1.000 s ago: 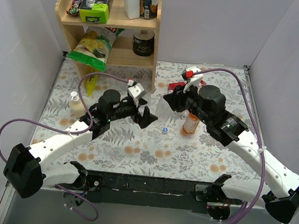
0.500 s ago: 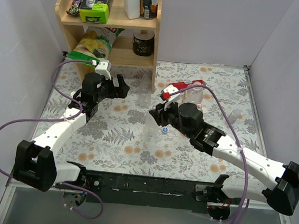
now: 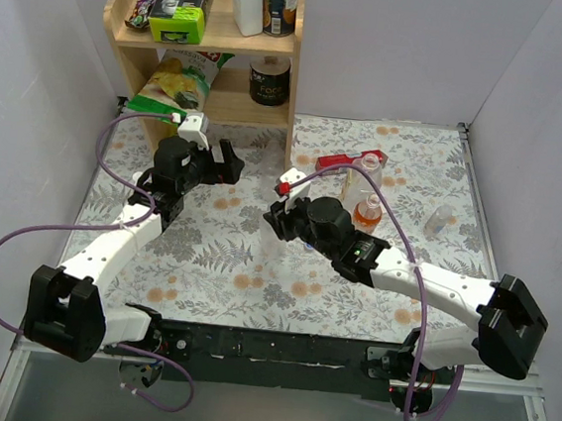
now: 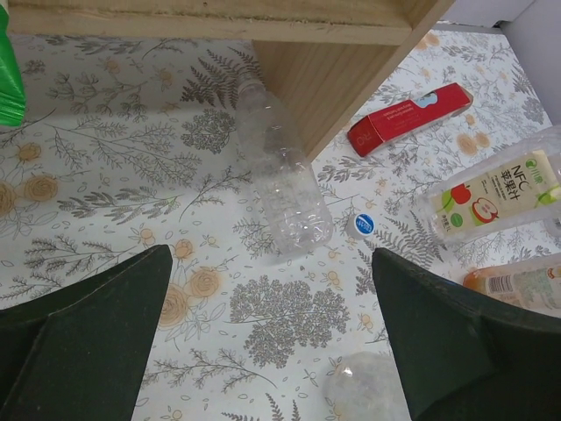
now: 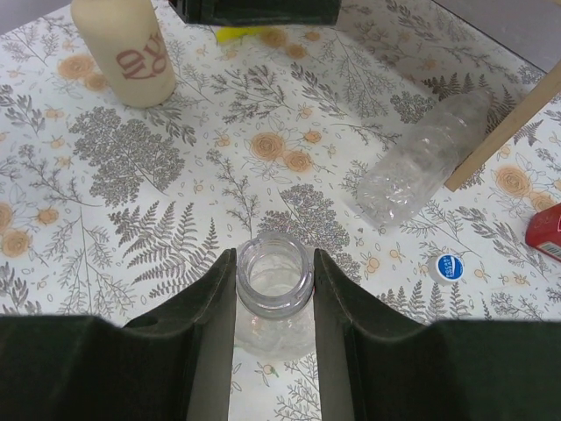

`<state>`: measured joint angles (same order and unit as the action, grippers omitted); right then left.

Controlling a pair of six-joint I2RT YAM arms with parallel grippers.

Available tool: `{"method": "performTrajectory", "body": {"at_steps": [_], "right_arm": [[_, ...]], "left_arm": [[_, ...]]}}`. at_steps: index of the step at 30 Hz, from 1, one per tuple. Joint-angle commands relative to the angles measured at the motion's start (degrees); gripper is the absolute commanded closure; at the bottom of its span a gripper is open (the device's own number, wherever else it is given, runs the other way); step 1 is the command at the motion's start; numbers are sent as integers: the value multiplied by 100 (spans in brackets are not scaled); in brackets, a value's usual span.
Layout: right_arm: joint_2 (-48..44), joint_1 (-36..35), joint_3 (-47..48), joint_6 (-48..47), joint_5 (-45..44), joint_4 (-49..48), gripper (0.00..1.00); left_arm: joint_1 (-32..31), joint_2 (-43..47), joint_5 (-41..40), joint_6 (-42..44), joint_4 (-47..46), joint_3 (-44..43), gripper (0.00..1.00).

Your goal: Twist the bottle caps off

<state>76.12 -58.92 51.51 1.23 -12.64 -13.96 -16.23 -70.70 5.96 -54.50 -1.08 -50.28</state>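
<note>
My right gripper (image 5: 274, 263) is shut on the bare threaded neck of an upright clear bottle (image 5: 274, 303); its mouth is open, with no cap on it. A blue and white cap (image 5: 448, 267) lies loose on the cloth to the right. Another clear bottle (image 5: 421, 162) lies on its side against the shelf leg. From above, the right gripper (image 3: 275, 220) is at mid-table. My left gripper (image 4: 270, 256) hangs open over the cloth, with the lying bottle (image 4: 282, 175) and the cap (image 4: 364, 224) beyond it. The orange-liquid bottle (image 3: 365, 215) stands further right.
A wooden shelf (image 3: 272, 100) with tins and snack bags stands at the back left. A red box (image 4: 408, 118) and a labelled juice bottle (image 4: 500, 193) are right of its leg. A cream bottle (image 5: 131, 44) stands far left, a small clear bottle (image 3: 439, 221) far right.
The left arm swung from mid-table back left toward the shelf, still open. The right arm came down and crossed left, still gripping the clear bottle's neck.
</note>
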Motion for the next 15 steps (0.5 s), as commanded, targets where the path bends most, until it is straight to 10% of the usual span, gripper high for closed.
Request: {"method": "performTrajectory", "body": {"at_steps": [1, 6, 15], "right_arm": [[79, -41, -237, -106, -194, -608, 99], [149, -67, -317, -80, -256, -521, 86], [-62, -85, -194, -45, -309, -345, 30]], "left_arm": [[6, 284, -86, -26, -103, 36, 2], [6, 372, -95, 1, -147, 62, 2], [6, 390, -16, -17, -138, 36, 2]]}}
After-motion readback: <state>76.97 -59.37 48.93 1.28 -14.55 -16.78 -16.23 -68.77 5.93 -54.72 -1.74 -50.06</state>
